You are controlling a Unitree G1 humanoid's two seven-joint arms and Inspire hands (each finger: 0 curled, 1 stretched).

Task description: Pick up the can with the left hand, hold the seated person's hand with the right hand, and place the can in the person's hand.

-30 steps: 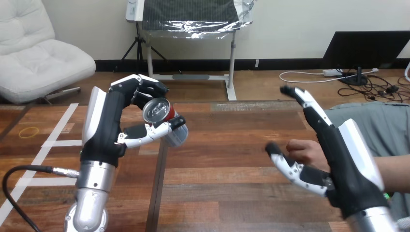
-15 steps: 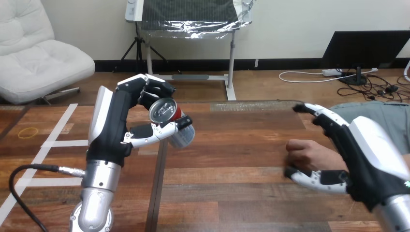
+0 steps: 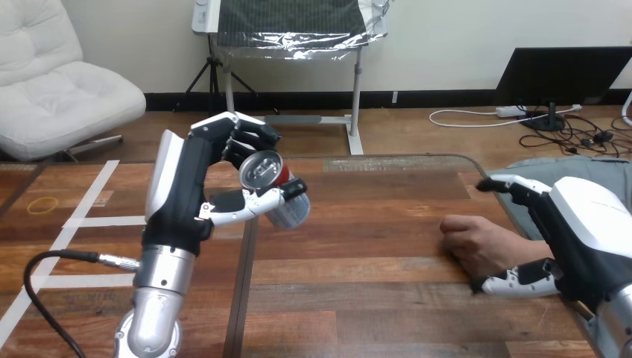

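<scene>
Currently, for your next move, log the following.

Left robot hand [image 3: 182, 200]: raised above the counter [image 3: 358, 250]. Its fingers curl over the far side of the can [image 3: 291, 211] and its thumb presses across the near side. The wrap looks firm.

Can: inside that grasp, clear of the counter. Its long axis is tilted, with the lid turned up and back toward the robot's head and the base pointing down and away to that hand's right.

Person's hand [image 3: 473, 240]: resting on the counter, loosely curled with knuckles up. It lies well apart from the can, off to the left robot hand's right and lower than it. Your move turns on this relation: the can must travel rightward and down across bare counter to reach it.

Right robot hand [image 3: 585, 227]: by far the nearer of the two, just beside the person's wrist. It is spread wide, fingers reaching over the far side of the wrist and thumb low on the near side, with the wrist between them. Neither is seen closing on it, so treat the hold as not yet made.

Hard to make out:
- whether that thumb touches the wrist or the counter;
- the right robot hand's palm, hidden behind its white shell;
- the person's palm, which faces down, so judge that it must turn up before it can receive the can;
- the can's far wall, behind the fingers.
</scene>
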